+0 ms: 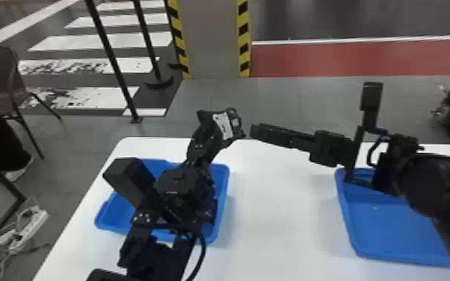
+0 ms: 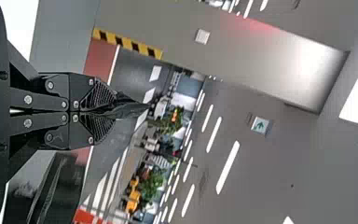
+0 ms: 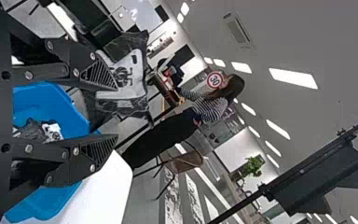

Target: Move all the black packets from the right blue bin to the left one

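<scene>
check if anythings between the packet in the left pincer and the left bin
Nothing separate is visible between the packet and the left bin. Only the left arm, whose pincer grips the packet, hangs over the bin. The right pincer is on the packet's far side from the bin.

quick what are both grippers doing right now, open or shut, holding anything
Left gripper: closed, holding a black packet.
Right gripper: open, fingers apart, holding nothing.
</scene>
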Controlling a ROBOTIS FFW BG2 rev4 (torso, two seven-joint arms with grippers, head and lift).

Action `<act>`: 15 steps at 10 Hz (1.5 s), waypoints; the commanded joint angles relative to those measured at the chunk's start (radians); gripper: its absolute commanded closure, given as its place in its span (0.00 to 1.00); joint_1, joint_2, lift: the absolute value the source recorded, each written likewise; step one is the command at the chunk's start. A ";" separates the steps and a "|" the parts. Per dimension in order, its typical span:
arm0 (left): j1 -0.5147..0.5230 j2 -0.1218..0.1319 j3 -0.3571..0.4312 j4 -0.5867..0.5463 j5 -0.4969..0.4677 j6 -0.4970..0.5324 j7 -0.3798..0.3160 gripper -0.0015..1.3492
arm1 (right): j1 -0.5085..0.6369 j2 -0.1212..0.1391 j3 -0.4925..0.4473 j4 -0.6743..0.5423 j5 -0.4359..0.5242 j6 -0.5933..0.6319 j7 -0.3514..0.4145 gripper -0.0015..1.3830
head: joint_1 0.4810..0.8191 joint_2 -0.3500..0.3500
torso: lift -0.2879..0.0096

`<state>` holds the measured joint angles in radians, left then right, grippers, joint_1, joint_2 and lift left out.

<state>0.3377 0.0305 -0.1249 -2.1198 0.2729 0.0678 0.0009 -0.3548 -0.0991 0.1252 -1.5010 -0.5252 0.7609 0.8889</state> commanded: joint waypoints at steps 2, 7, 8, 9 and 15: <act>-0.001 -0.026 0.085 0.062 -0.107 -0.026 0.042 0.90 | 0.146 -0.008 -0.113 -0.204 0.132 0.000 -0.068 0.12 | 0.49 0.74 | 0.60; -0.053 -0.027 0.157 0.182 -0.371 0.136 0.085 0.90 | 0.254 -0.025 -0.174 -0.302 0.231 0.000 -0.122 0.15 | 0.63 0.73 | 0.60; -0.048 -0.026 0.165 0.192 -0.386 0.114 0.090 0.73 | 0.254 -0.025 -0.174 -0.302 0.235 -0.003 -0.122 0.15 | 0.63 0.74 | 0.60; -0.046 -0.026 0.172 0.192 -0.388 0.092 0.090 0.28 | 0.257 -0.025 -0.174 -0.299 0.235 -0.010 -0.120 0.15 | 0.63 0.75 | 0.60; 0.239 -0.001 0.116 -0.120 -0.187 -0.097 0.088 0.20 | 0.546 -0.018 -0.237 -0.451 0.258 -0.376 -0.281 0.15 | 0.63 0.66 | 0.60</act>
<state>0.5337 0.0291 -0.0060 -2.1896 0.0713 -0.0180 0.0888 0.1477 -0.1181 -0.1051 -1.9444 -0.2676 0.4322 0.6099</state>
